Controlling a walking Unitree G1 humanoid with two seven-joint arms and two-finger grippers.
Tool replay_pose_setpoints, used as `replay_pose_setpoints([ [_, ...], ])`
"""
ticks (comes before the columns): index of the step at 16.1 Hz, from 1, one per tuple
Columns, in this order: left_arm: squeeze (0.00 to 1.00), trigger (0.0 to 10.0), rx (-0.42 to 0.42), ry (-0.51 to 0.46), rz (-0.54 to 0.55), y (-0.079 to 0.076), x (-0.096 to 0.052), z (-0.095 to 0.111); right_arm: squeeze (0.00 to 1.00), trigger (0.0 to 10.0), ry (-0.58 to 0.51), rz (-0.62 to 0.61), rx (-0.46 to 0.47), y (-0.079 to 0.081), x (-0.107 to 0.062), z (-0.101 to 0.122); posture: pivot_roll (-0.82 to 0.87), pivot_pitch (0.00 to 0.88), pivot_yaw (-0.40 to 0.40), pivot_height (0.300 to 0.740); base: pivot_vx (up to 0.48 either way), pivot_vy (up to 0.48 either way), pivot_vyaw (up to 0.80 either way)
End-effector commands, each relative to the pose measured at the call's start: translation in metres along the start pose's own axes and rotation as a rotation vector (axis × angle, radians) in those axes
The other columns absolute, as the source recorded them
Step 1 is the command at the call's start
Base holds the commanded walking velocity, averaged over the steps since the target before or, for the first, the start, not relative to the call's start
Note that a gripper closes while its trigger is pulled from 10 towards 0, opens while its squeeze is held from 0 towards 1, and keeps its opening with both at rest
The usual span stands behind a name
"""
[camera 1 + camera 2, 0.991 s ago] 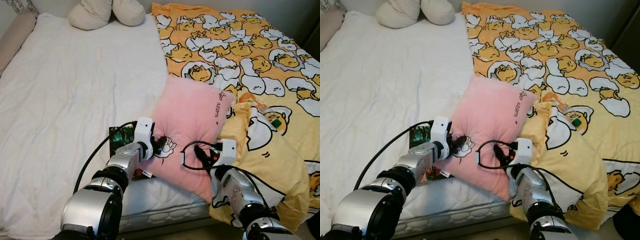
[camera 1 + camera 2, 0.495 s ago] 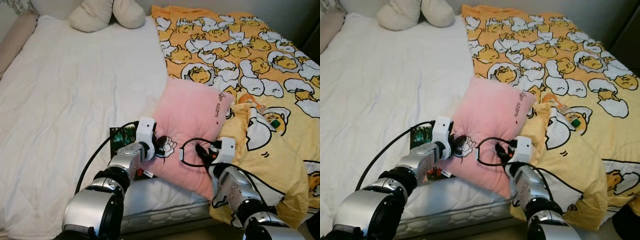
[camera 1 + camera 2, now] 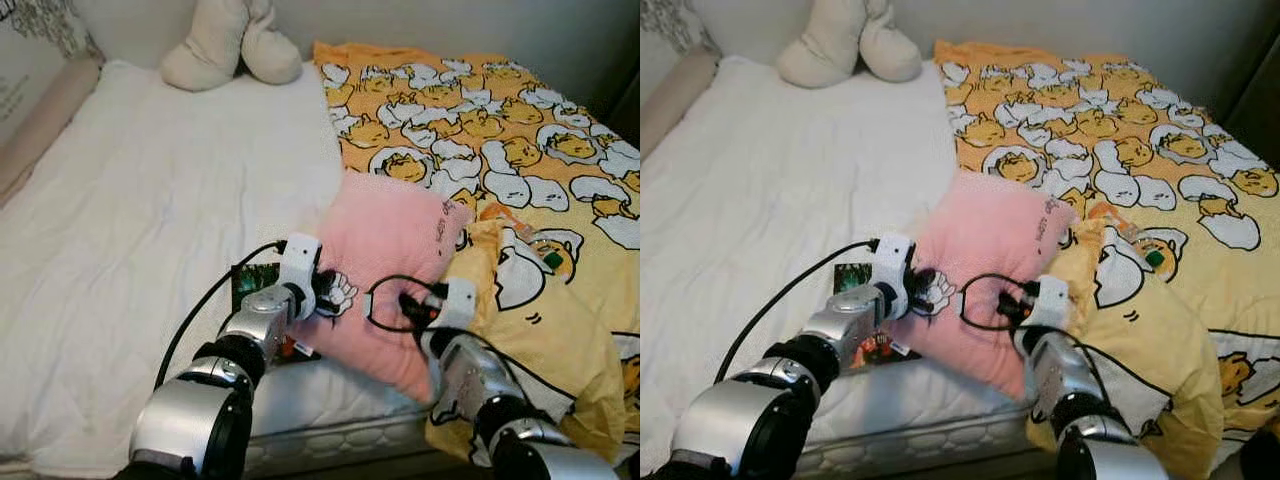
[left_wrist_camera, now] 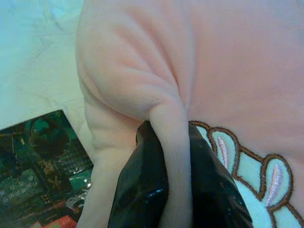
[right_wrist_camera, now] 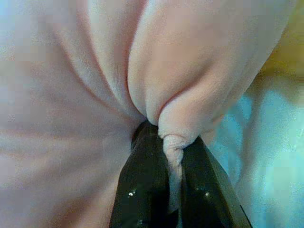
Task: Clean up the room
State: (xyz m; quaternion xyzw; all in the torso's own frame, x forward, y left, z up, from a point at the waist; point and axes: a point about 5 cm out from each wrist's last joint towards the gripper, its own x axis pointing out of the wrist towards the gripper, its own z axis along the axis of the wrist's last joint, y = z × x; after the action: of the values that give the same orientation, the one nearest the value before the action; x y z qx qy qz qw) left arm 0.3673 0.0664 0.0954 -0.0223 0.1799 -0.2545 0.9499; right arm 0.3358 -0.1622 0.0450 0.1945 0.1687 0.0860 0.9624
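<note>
Two grippers pinch one pink pillow (image 3: 385, 260) that lies at the near edge of the bed (image 3: 150, 220), between the bare white sheet and the yellow egg-print blanket (image 3: 520, 160). The left gripper (image 3: 322, 291) is clamped on a fold of fabric beside the pillow's embroidered paw, and the right gripper (image 3: 412, 306) is clamped on a fold at the near right side. Just beside the pillow's left edge, a dark green booklet (image 3: 256, 284) lies on the sheet.
</note>
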Motion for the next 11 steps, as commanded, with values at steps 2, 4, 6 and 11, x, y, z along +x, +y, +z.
replay_pose_setpoints([
  [2,0.00,0.0,0.001,-0.145,-0.066,-0.010,0.005,0.042,0.00,0.0,-0.212,0.094,-0.131,0.013,0.008,0.066,0.03,0.000,0.023,0.740,0.000,0.000,0.00],
  [4,0.00,0.0,0.002,-0.245,-0.085,-0.008,0.003,0.065,0.00,0.0,-0.314,0.157,-0.256,0.022,0.006,0.106,0.02,0.000,0.031,0.740,0.000,0.000,0.00],
  [6,0.00,0.0,0.004,-0.316,-0.063,0.001,-0.003,0.079,0.00,0.0,-0.333,0.206,-0.371,0.030,0.004,0.129,0.02,0.000,0.031,0.740,0.000,0.000,0.00],
  [11,0.00,10.0,0.043,-0.478,0.094,0.005,-0.015,0.083,0.00,10.0,-0.278,0.178,-0.441,0.034,0.005,0.106,0.06,0.000,0.007,0.740,0.000,0.000,0.09],
])
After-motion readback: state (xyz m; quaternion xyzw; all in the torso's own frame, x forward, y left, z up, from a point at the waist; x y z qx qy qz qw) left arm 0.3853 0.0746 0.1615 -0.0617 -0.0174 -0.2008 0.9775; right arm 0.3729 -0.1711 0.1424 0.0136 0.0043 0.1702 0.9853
